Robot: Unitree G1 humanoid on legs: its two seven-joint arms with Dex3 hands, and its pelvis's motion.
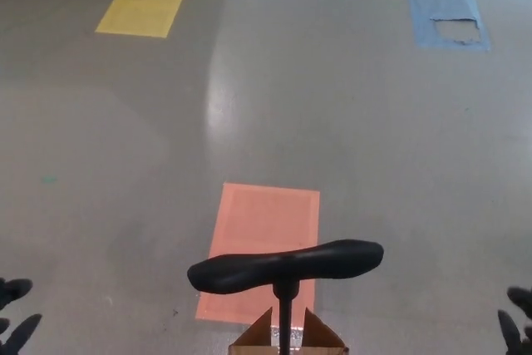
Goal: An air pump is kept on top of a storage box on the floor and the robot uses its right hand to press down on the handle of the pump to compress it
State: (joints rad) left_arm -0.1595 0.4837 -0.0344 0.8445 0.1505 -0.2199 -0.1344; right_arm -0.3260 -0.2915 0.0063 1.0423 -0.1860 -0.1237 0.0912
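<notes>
Head view: pump handle stands raised on its thin rod above the cardboard box, well left of the right hand and level with it. Only dark fingertips show at both lower corners, so I cannot tell either hand's posture. The handle looks rigid, smooth, possibly slick; pressing over the rod should keep it from tipping.

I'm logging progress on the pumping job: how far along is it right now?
Done: the black T-shaped pump handle stands raised on its rod above the brown cardboard box. In hand: nothing; the right hand sits at the picture's right edge, apart from the handle, and the left hand at the left edge. Left: bringing the right hand onto the handle and pressing it down.
</notes>
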